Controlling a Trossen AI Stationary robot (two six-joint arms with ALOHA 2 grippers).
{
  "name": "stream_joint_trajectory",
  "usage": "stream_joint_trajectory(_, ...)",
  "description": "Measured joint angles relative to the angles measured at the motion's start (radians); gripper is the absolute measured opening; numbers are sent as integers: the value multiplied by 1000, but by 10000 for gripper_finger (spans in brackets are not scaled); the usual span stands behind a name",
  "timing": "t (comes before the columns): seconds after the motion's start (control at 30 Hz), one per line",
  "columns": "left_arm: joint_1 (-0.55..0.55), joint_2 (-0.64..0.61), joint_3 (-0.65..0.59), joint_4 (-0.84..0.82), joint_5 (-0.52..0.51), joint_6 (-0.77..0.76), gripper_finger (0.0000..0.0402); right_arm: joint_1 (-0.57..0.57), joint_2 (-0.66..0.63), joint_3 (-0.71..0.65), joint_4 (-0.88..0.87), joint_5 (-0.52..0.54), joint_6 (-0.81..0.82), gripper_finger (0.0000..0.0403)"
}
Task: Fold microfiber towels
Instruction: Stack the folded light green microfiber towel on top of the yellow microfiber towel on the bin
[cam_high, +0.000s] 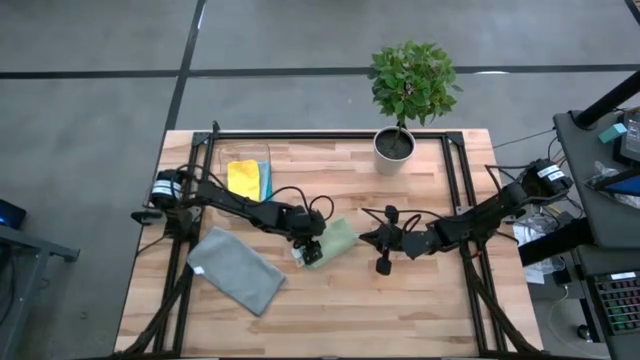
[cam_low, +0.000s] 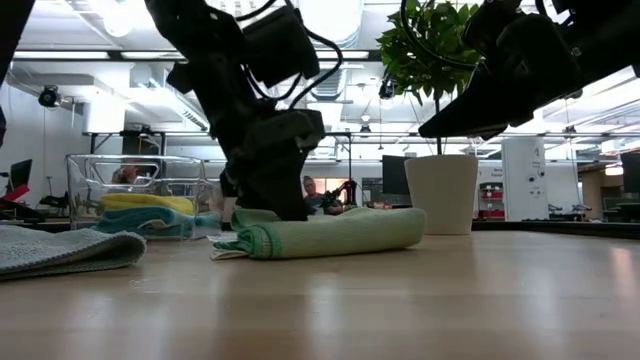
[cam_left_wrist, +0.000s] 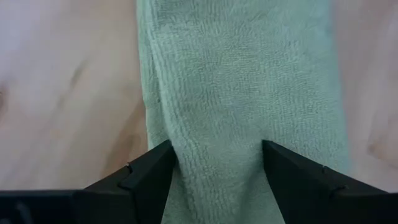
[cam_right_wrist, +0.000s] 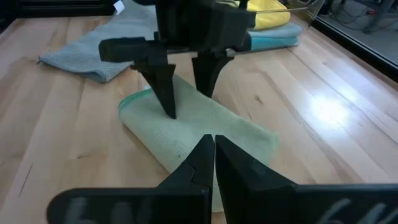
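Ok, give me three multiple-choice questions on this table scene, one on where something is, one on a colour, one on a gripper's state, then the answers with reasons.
1. Where does the grey towel lie, seen from above?
A. inside the bin
B. on the table's near-left part
C. against the plant pot

2. What colour is the towel under the left gripper?
A. light green
B. yellow
C. grey

3. How stands the right gripper?
A. open over the pot
B. shut on a towel
C. shut, holding nothing

Answers: 1 B, the grey towel lies flat, apart from the clear bin and the plant pot. 2 A, the left gripper stands open astride the green towel. 3 C, the right gripper has its fingers pressed together above that towel.
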Motion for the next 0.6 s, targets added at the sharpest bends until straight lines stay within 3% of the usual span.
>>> stream_joint_trajectory(0.6,12,17,7,4,11,5,231,0,0,0,6,-1,2,9)
